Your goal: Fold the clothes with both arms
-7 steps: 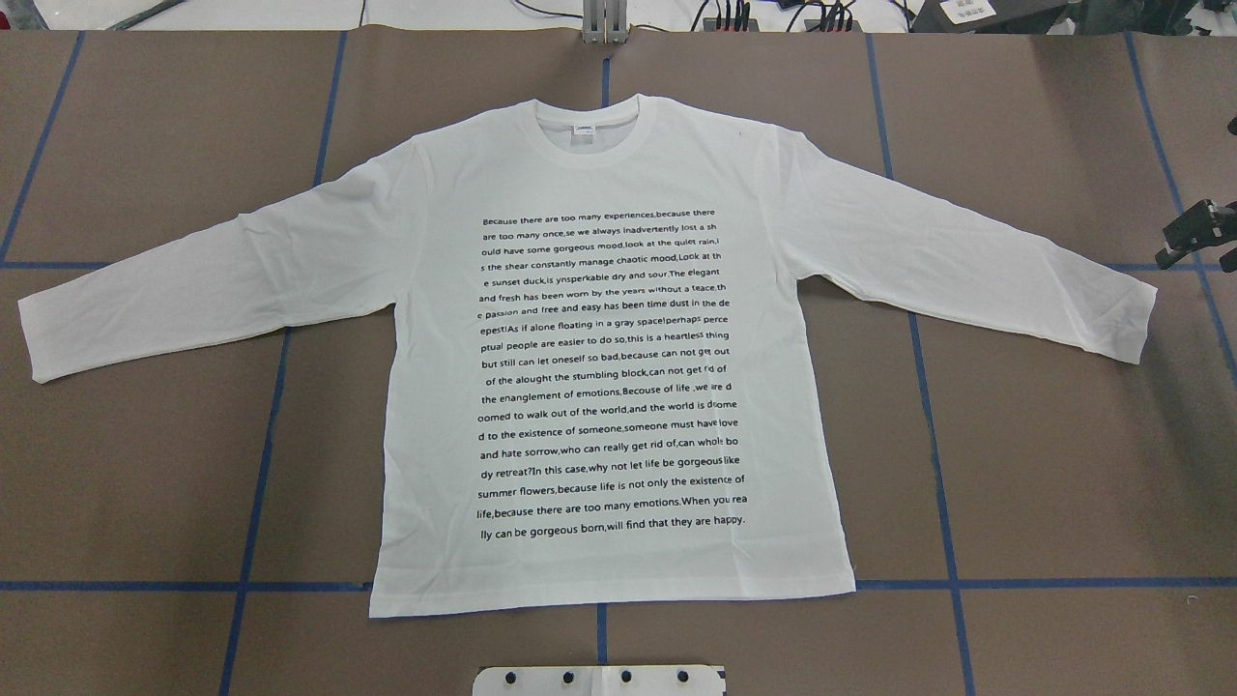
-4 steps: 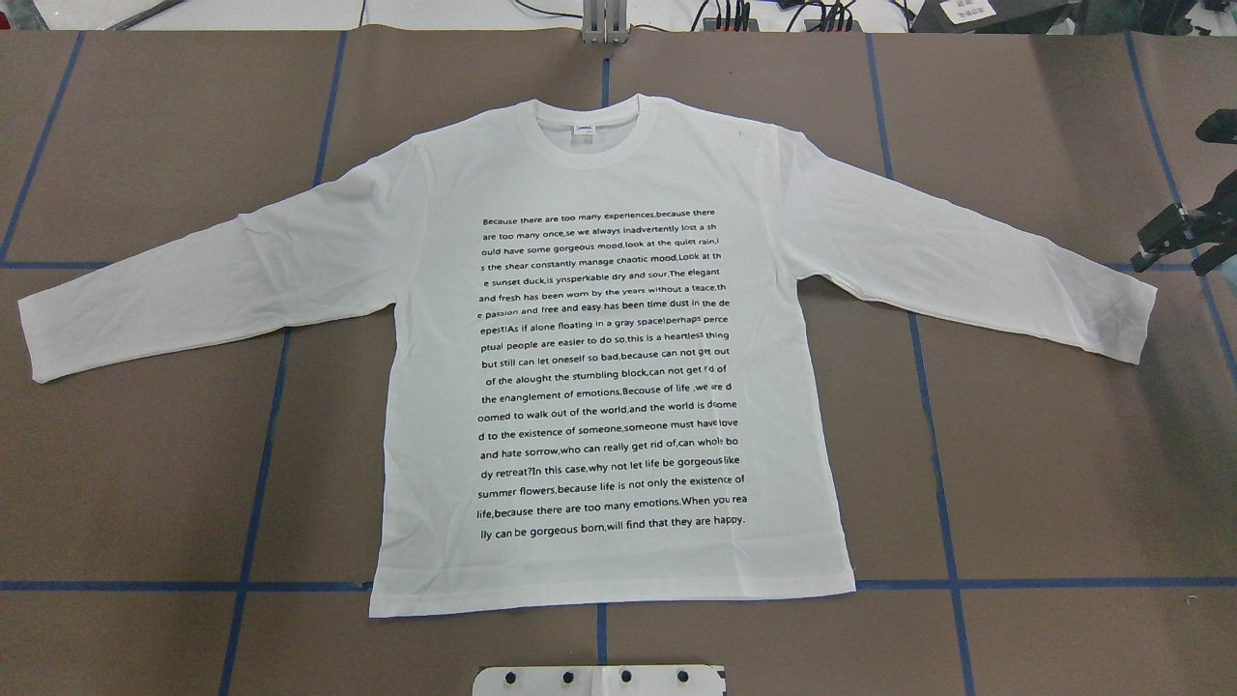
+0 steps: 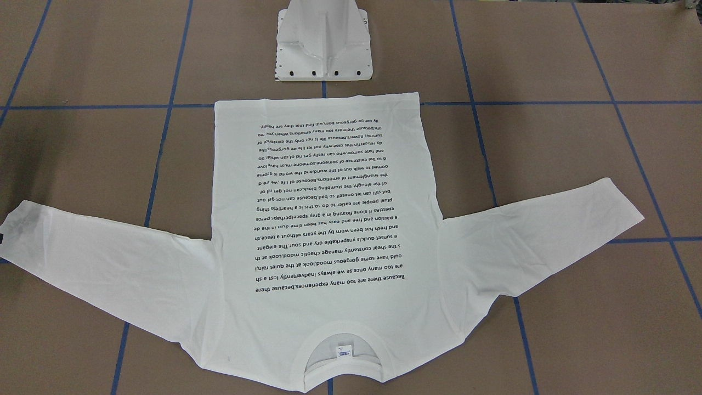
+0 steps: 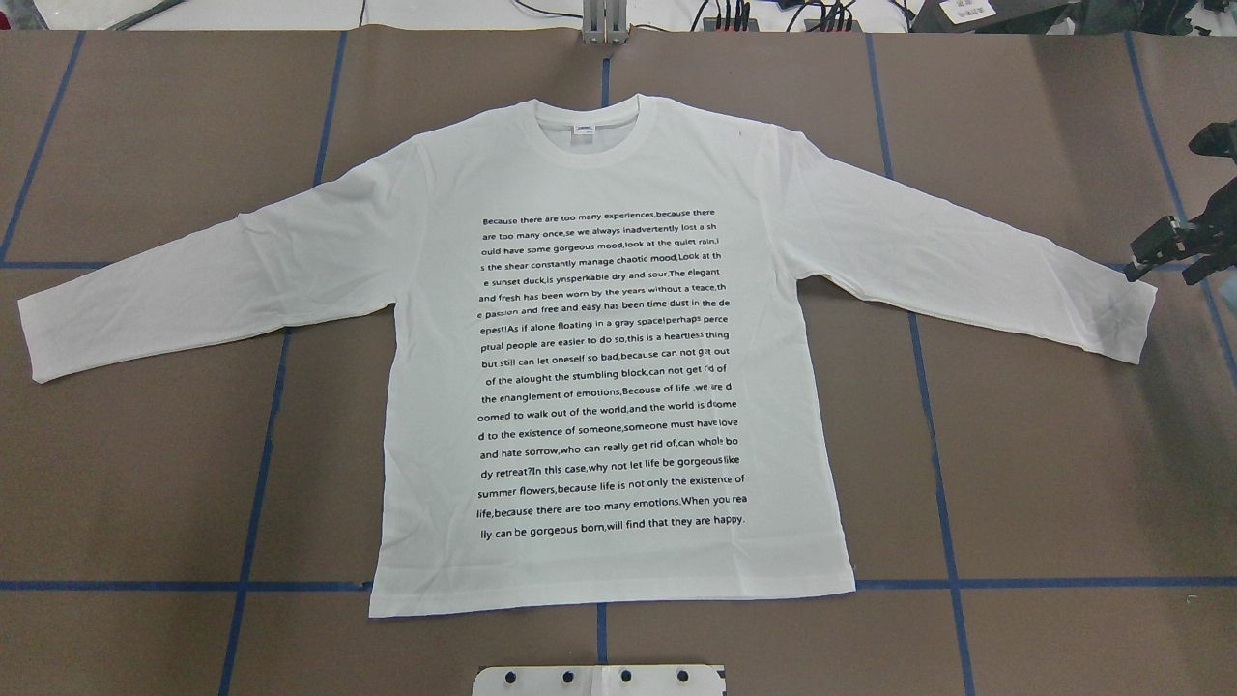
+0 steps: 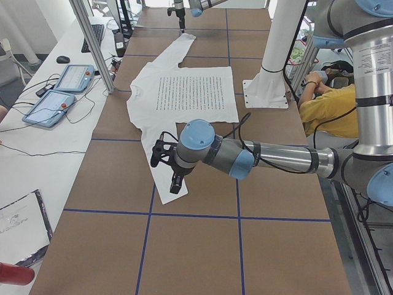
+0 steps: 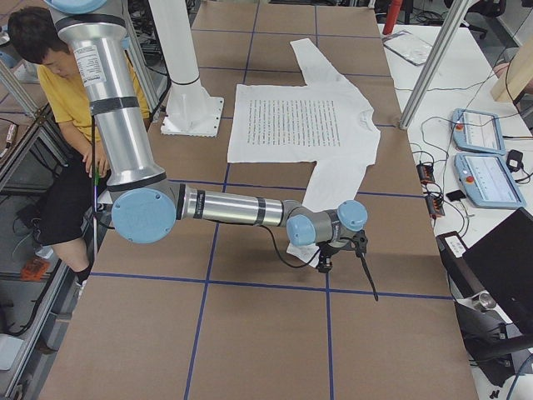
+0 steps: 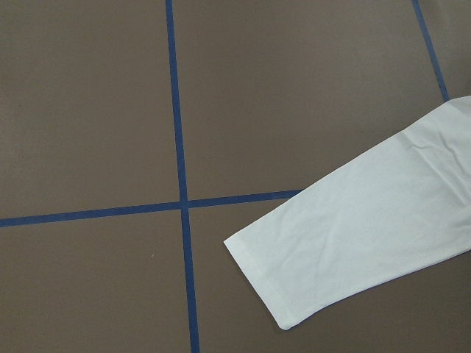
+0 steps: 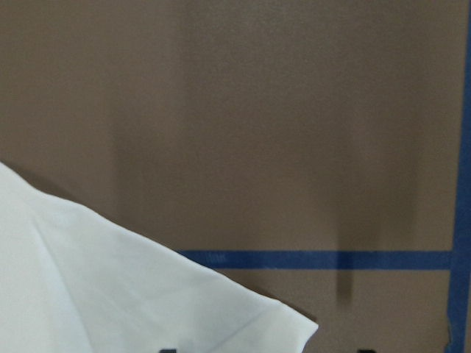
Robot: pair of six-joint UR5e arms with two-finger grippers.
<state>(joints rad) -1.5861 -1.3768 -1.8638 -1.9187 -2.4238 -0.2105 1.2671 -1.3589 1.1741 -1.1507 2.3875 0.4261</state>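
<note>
**Position and orientation.** The T-shirt [image 4: 618,367] lay flat, print side up and unfolded, at the centre of the table [image 4: 1063,464]. Its body axis ran near to far, with the hem [image 4: 609,599] near the pedestal base [image 4: 599,681] and the collar [image 4: 594,130] at the far end. The longest span ran left to right, cuff to cuff, with both sleeves sloping back toward the near side.

**Grippers.** The right gripper [image 4: 1165,249] hung just beside the far corner of the right cuff [image 4: 1126,324]. Its wrist view showed two dark tips well apart at the bottom edge, so the jaws appeared spread with the cuff's corner between them. The left gripper [image 5: 174,183] hovered above the left cuff [image 4: 34,338]. Its jaws were parted.

**Probable faults from this position.**
- A descent off the cuff edge would close the jaws on bare table and miss the fabric.
- A shallow pinch would likely take the upper layer only, so the sleeve would gape on lifting.
- Unequal pull between the two arms could drag the body askew and spoil the fold line.
</note>
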